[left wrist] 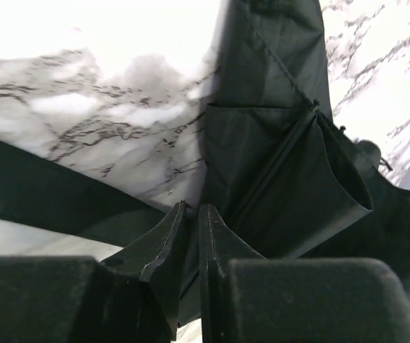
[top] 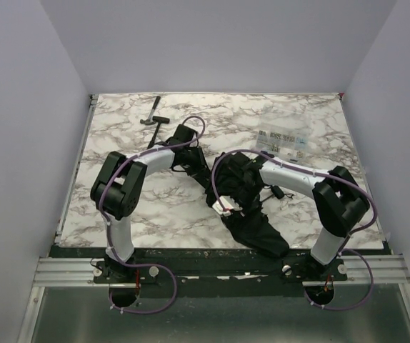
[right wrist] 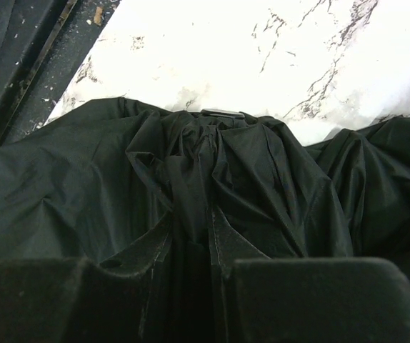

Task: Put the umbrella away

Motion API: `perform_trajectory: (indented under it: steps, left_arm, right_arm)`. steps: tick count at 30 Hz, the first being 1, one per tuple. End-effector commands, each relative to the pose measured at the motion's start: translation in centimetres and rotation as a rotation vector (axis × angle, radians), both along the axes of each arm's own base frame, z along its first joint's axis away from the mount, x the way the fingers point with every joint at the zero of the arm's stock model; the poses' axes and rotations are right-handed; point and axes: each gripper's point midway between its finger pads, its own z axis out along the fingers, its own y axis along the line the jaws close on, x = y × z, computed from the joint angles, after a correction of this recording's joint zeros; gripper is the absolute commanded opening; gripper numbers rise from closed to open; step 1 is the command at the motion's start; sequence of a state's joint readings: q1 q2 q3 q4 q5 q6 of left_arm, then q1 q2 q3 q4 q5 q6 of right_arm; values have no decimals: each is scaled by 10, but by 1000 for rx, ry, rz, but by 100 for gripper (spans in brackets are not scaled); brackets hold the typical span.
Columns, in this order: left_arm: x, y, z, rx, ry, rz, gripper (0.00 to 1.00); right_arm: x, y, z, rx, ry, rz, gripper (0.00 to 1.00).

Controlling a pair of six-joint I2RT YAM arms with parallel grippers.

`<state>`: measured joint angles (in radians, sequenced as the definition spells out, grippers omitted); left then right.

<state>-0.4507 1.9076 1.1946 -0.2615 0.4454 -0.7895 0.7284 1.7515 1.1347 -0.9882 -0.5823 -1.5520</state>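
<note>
White marble-patterned tabletop (top: 298, 114) holds the black matte-fabric compact umbrella (top: 258, 232), crumpled and unbundled; my left claw (left wrist: 191, 212) and right claw (right wrist: 191, 214) each seemingly pinch canopy folds.

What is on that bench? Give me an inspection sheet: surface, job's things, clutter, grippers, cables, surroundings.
Surface: white marble table, grey veining, no spills seen.
Job's things: black umbrella lying crumpled near the middle and front, canopy loose, not put away.
Clutter: hammer at the far left; clear compartment box of small parts at the far right.
Grippers: left gripper pinched on umbrella fabric; right gripper pinched on a fabric fold.
Cables: purple cables looping along both arms and at the bases.
Surroundings: plain pale walls on three sides; metal rail at the near edge.
</note>
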Motion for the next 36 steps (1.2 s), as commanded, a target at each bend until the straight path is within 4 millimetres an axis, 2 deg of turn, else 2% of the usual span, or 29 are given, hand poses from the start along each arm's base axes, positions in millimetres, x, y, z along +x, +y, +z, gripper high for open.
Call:
perform_trajectory:
  steps: [1,5,9,14,17,20,22,28,30,32,36]
  left_arm:
    - [-28,-35,1,-72,21,-161,13]
    - [-62,-50,4,-78,46,-263,11]
    - [-102,-51,-14,-71,105,-323,10]
    - [-132,-58,-28,-84,153,-352,10]
    - [-134,-53,-43,-57,177,-335,10]
    - [-125,-48,-56,-42,202,-302,11]
    - [-118,-46,-60,-35,206,-284,11]
    - [-105,-45,-65,-7,216,-269,11]
    - [-104,-45,-65,-8,217,-272,11]
    - [-106,-46,-64,-12,225,-281,11]
    - [-111,-47,-53,-44,221,-303,11]
  right_arm:
    - [22,10,-1,30,-123,-28,19]
    - [50,26,12,97,-249,-77,20]
    - [71,42,30,160,-318,-109,21]
    - [88,52,37,212,-399,-144,29]
    - [83,51,42,239,-408,-114,43]
    - [56,48,52,292,-365,-17,66]
    - [45,46,59,319,-356,31,74]
    - [47,39,60,315,-419,62,78]
    - [46,39,59,318,-432,69,83]
    - [52,38,51,305,-467,56,88]
    - [70,33,27,249,-520,1,89]
